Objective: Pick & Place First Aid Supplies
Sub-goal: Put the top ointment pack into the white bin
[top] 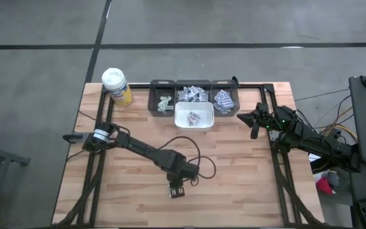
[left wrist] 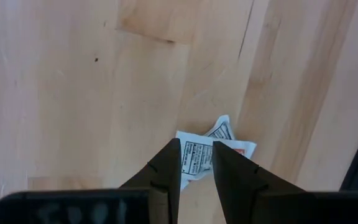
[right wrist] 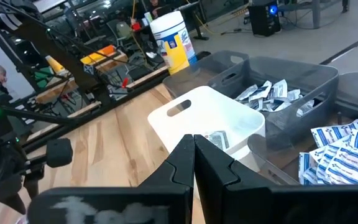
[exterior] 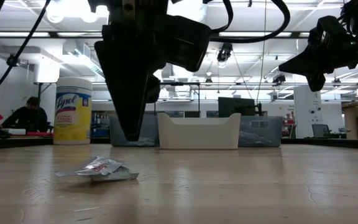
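Currently left claw (left wrist: pixel 196 163) part open, tips poised just above crumpled packet (left wrist: pixel 211 152) lying on table (top: pixel 246 184), holding nothing. Right claw (right wrist: pixel 194 163) shut, empty, beside white bin (top: pixel 194 118). Bare wood all around packet.

High view: overhead, straight down, whole table (top: pixel 234 184) in frame. Low view: table-top level, facing across wood toward white bin (exterior: pixel 199 130) at 12 o'clock, room beyond. Left wrist view: close, looking down on bare wood. Right wrist view: oblique, facing bins. White bin (top: pixel 194 117) shared by high, low, right wrist views.
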`<act>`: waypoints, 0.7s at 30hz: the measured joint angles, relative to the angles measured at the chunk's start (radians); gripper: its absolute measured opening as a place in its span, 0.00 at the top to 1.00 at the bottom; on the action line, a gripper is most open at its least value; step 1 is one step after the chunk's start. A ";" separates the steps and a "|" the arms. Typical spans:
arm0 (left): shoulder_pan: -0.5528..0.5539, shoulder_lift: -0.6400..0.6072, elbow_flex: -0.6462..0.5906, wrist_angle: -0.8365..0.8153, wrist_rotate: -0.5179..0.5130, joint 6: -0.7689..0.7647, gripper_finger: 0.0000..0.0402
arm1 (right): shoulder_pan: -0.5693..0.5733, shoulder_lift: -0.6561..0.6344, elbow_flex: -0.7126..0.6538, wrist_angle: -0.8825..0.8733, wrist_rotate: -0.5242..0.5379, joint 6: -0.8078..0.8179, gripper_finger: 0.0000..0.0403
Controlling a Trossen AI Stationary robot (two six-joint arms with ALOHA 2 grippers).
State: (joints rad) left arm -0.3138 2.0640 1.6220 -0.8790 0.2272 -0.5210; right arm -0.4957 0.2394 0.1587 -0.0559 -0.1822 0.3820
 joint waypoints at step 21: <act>-0.012 0.035 -0.007 0.014 0.026 0.083 0.79 | 0.000 0.000 0.000 0.000 0.000 0.000 0.98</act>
State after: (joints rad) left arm -0.3256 2.0989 1.6146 -0.8646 0.2535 -0.4381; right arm -0.4957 0.2394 0.1585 -0.0555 -0.1818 0.3820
